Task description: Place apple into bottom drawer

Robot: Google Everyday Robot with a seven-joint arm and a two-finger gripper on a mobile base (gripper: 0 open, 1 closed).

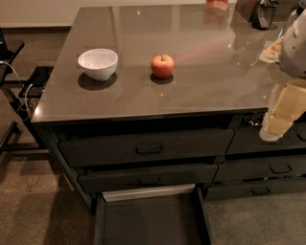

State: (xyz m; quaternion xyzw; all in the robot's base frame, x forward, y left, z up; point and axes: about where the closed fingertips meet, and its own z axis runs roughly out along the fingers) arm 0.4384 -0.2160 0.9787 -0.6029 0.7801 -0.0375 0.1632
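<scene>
Apple [162, 66] sits upright, stem up, on the grey countertop [201, 91], roughly mid-width and a bit back from the front edge. White bowl [98, 63] is to its left in frame, same row, apart from it, not touching.

Gripper [279, 119] is over at the right edge of frame, a cream-coloured piece held above the counter's front right corner, overlapping the right-hand drawers [281, 168] in frame. It's well apart from the apple. It's fully open; the apple isn't in it.

Bottom drawer [150, 220] is pulled out at floor level, directly below the apple's side of the counter: flat dark inside, dark rails, pale strip [148, 192] at the back. Btw. counter and that drawer are two shut drawers, the top one [149, 149] and the middle one [148, 179], each w/ a protruding bar handle.

Back right of the counter: a dark object [263, 12] and a reddish one [217, 4], too unclear to name. Cables [21, 95] trail at far left.
</scene>
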